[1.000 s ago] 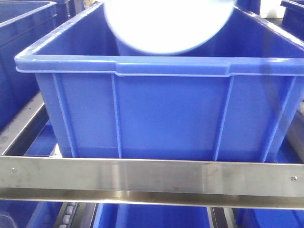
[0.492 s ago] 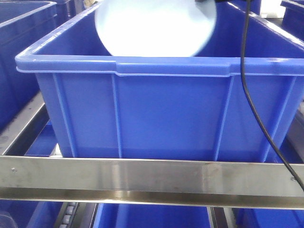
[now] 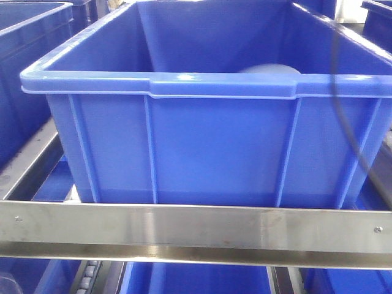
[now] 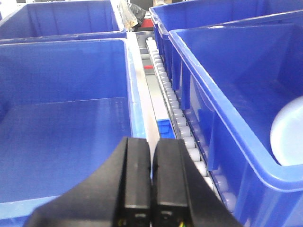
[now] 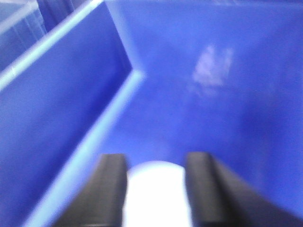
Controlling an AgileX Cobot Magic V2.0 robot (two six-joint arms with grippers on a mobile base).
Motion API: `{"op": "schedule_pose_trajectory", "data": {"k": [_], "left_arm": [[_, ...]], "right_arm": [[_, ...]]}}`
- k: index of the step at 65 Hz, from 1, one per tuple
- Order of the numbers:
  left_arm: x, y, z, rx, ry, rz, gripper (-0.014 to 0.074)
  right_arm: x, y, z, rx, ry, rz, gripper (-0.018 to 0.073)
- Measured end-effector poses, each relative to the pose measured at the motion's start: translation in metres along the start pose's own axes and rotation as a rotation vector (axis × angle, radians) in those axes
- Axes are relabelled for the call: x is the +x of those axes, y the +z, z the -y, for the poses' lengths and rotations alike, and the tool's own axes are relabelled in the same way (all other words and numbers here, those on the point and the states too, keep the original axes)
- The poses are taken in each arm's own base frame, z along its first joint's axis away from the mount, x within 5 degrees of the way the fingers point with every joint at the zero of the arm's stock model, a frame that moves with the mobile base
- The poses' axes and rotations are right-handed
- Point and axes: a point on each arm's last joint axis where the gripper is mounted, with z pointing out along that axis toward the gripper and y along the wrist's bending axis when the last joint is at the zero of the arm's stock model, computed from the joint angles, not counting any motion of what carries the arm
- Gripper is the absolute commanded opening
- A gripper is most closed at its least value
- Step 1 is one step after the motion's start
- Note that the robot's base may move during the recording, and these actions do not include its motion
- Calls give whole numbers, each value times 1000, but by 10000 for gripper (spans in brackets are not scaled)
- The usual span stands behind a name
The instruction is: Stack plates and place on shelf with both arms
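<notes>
The pale, glossy round plate [image 3: 269, 68] was seen low inside the big blue plastic crate [image 3: 208, 147], toward two o'clock, between the right gripper [image 5: 155, 189]'s parted fingers. The left gripper [image 4: 151, 189] was shut, empty. A tilted release might chip it against the wall.

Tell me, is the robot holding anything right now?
The left gripper is shut on nothing. The right gripper has a white plate between its fingers, apparently at the rim; blur hides the grip.

You found no readable text, label, brand or number anywhere: the blue crate [image 3: 208, 147] and shelf rail [image 3: 196, 228] were unmarked.
</notes>
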Motion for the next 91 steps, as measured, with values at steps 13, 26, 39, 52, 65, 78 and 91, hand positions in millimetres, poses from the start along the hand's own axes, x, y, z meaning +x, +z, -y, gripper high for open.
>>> {"op": "schedule_pose_trajectory", "data": {"k": [13, 26, 39, 52, 65, 78, 91], "left_arm": [[0, 0, 0, 0, 0, 0, 82], [0, 0, 0, 0, 0, 0, 82], [0, 0, 0, 0, 0, 0, 82], [0, 0, 0, 0, 0, 0, 82], [0, 0, 0, 0, 0, 0, 82], [0, 0, 0, 0, 0, 0, 82], [0, 0, 0, 0, 0, 0, 82]], "right_arm": [[12, -45, 7, 17, -41, 4, 58], [41, -111, 9, 14, -50, 72, 58], [64, -167, 10, 0, -52, 191, 58], [73, -195, 11, -9, -53, 289, 58], [92, -205, 18, 58, -48, 317, 57], [125, -205, 33, 236, -44, 287, 57], [167, -205, 41, 326, 0, 276, 57]]}}
